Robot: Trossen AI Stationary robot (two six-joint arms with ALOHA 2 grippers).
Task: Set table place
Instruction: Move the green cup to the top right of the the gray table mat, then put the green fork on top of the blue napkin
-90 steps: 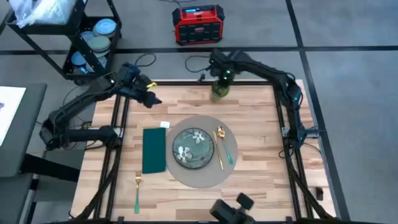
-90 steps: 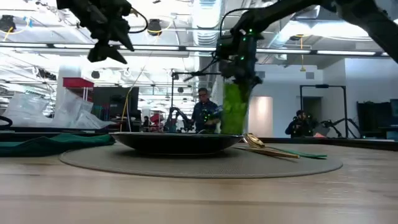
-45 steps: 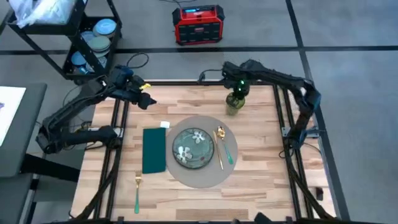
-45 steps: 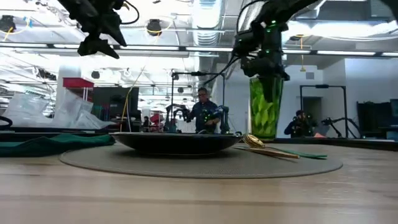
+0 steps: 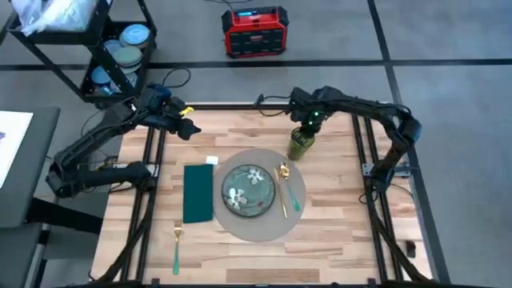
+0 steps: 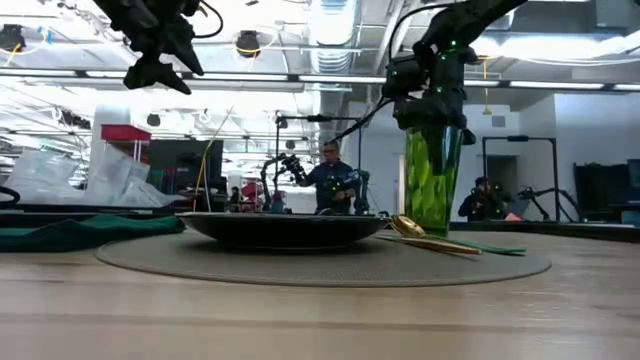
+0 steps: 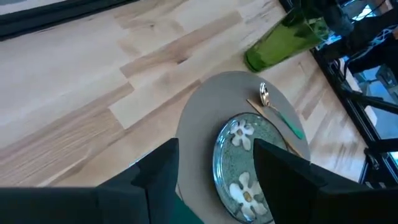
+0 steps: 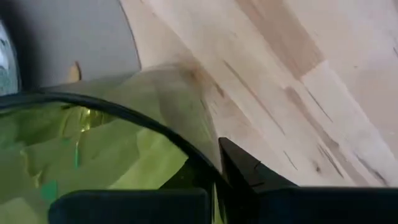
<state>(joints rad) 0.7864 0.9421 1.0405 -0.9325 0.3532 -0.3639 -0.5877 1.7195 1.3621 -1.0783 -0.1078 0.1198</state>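
**Green glass held at the placemat's far edge**

The right tool point(image 5: 307, 126) is closed on the rim of a tall green glass point(image 5: 300, 145), which stands upright just beyond the round grey placemat point(image 5: 258, 226), near the gold spoon point(image 5: 282, 171). The placemat lies mid-tabletop point(image 5: 336, 232) under a floral plate point(image 5: 248, 190). The left tool point(image 5: 186, 128) hovers, fingers apart, above the tabletop's far left corner.

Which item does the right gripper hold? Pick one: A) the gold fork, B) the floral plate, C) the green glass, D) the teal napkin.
C: the right gripper is closed on the rim of the green glass, just beyond the grey placemat; the low view shows the same glass upright under it.
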